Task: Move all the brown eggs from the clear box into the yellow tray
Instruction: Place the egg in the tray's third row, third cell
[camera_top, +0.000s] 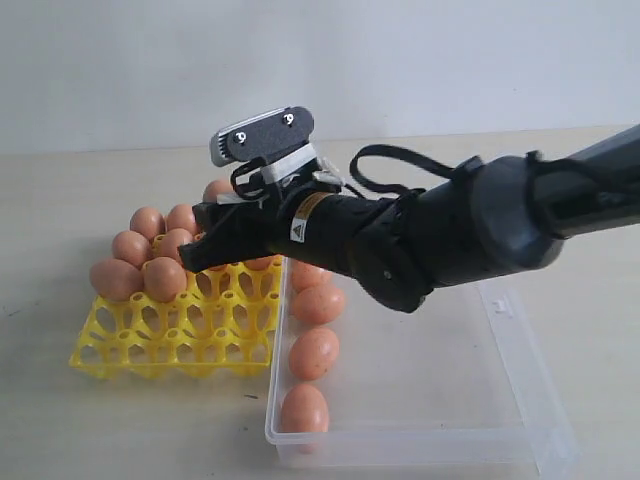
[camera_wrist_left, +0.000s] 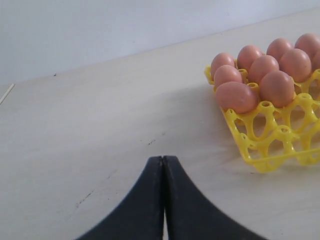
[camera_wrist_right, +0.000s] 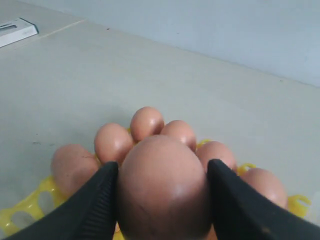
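The right jaws stand part open, clamped on 1 brown egg (camera_wrist_right: 162, 187) that fills the gap between the 2 black fingers (camera_wrist_right: 95, 205). They hang above the yellow tray (camera_top: 170, 340). Beyond them, the right wrist view shows 6 eggs seated in tray cups. The left wrist view shows 9 seated eggs (camera_wrist_left: 276, 87) clearly, with more cut off by the frame edge. Back along the arm (camera_top: 480, 230) from these jaws, 4 eggs (camera_top: 314, 352) lie in 1 row in the clear box (camera_top: 400, 445), along its wall beside the tray. The left jaws are pressed together with nothing between them, over the counter (camera_wrist_left: 100, 140). The tray lies ahead of them, off to one side.
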